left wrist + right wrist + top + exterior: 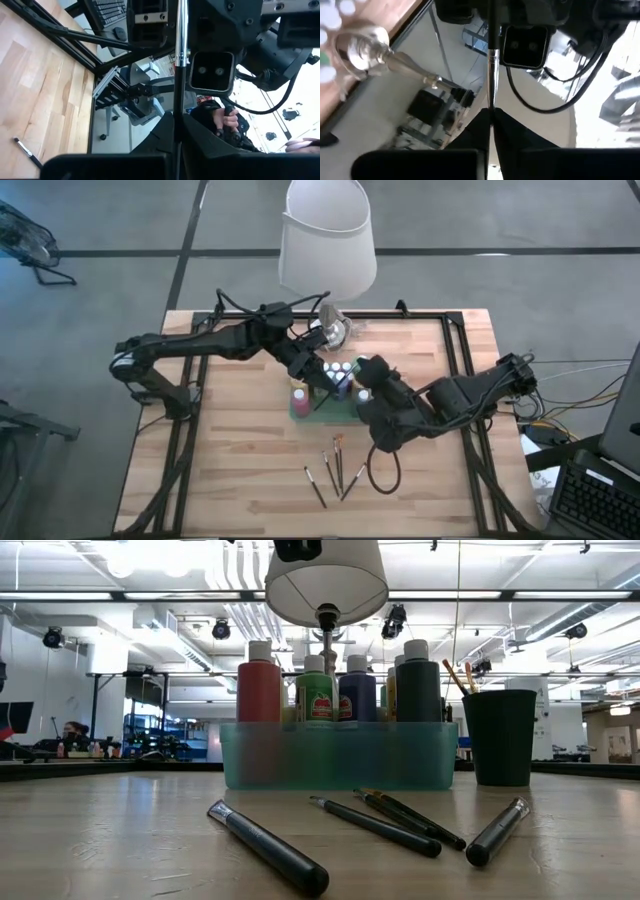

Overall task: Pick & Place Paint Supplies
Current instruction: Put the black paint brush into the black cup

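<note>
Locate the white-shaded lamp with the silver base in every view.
High view: white-shaded lamp with the silver base at the table's far edge, behind the teal plastic tray.
Low view: shade top centre, above the tray.
Left wrist view: not in it.
Right wrist view: only its base and stem show.
Shared landmark: the tray.

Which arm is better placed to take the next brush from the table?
Right, likely: the loose brushes lie nearer the right arm. The left tool and right tool both grip one paintbrush between them.
</note>
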`<state>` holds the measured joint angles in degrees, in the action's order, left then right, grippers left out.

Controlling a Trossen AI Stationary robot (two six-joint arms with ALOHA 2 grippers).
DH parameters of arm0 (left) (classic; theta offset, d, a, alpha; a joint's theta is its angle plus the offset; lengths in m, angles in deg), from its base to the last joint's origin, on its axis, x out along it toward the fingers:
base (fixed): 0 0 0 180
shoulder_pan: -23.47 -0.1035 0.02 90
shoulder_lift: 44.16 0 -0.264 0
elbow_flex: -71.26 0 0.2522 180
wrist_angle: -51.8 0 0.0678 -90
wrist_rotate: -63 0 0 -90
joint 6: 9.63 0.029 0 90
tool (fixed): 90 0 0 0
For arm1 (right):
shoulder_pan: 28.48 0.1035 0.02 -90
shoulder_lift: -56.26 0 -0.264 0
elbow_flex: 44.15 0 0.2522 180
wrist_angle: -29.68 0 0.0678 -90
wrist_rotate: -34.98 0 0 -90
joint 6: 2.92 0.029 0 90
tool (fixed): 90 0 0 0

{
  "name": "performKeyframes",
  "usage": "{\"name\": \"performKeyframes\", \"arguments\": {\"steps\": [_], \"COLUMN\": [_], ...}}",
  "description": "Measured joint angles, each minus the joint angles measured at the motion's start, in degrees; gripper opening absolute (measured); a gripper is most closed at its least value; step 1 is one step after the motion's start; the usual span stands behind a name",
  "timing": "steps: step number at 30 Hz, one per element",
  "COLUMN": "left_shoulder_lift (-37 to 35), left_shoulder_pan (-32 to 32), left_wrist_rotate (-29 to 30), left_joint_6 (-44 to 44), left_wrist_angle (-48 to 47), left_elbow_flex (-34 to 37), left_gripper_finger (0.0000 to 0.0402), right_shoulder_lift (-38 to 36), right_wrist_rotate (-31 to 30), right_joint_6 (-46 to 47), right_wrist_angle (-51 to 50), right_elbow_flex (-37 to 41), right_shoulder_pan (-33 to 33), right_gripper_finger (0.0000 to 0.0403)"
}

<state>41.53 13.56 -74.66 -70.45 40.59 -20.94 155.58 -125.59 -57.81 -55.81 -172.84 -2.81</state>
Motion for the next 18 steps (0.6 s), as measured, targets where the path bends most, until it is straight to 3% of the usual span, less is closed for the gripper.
{"name": "performKeyframes", "arguments": {"steps": [6, 12, 18], "left_shoulder_lift": [0.0, 0.0, 0.0], "left_shoulder_pan": [0.0, 0.0, 0.0], "left_wrist_rotate": [0.3, 2.6, 9.6], "left_joint_6": [3.0, 9.0, 25.5], "left_wrist_angle": [0.0, -0.1, -0.1], "left_elbow_flex": [0.0, 0.0, 0.0], "left_gripper_finger": [0.0015, 0.0015, 0.0015], "right_shoulder_lift": [-1.4, -4.5, -8.7], "right_wrist_rotate": [0.1, 0.7, 16.1], "right_joint_6": [17.2, 46.7, 80.6], "right_wrist_angle": [0.0, -4.9, -14.3], "right_elbow_flex": [0.0, 0.0, 1.2], "right_shoulder_pan": [-0.1, 0.2, -0.6], "right_gripper_finger": [0.0079, 0.0148, 0.0187]}}
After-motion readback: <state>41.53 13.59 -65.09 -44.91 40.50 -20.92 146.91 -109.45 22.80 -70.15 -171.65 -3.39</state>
